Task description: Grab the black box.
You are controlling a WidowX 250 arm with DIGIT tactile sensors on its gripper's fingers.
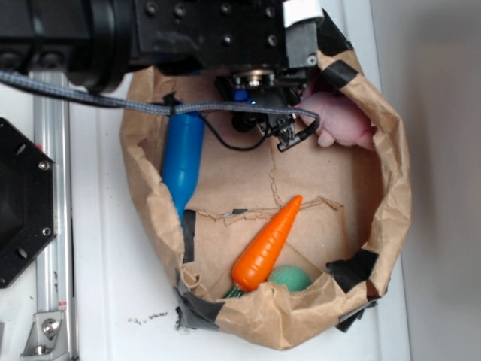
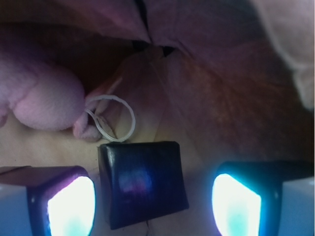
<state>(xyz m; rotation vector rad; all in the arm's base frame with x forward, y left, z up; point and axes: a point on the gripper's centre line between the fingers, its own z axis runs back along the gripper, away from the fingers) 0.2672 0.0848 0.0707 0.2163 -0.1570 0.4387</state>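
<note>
1. Exterior view: saw a brown paper bag lying open on a white table, its rim patched with black tape.
2. Saw the robot arm reaching in over the far rim, with the gripper low inside the bag at its far end; could not tell from here how the fingers stood.
3. Found a blue bottle lying along the left wall, a pink plush toy at the far right just beside the gripper, an orange carrot lying slantwise near the front, and a green ball touching the carrot's thick end.
4. Noted a black hexagonal plate outside the bag at the left edge.
5. Could not make out the black box here, hidden beneath the arm.
6. Wrist view: found the black box flat on the paper floor between the two fingers, nearer the left one.
7. Fingers spread apart, neither clearly touching the box.
8. Saw the plush toy at far left, with a white loop just beyond the box.
</note>
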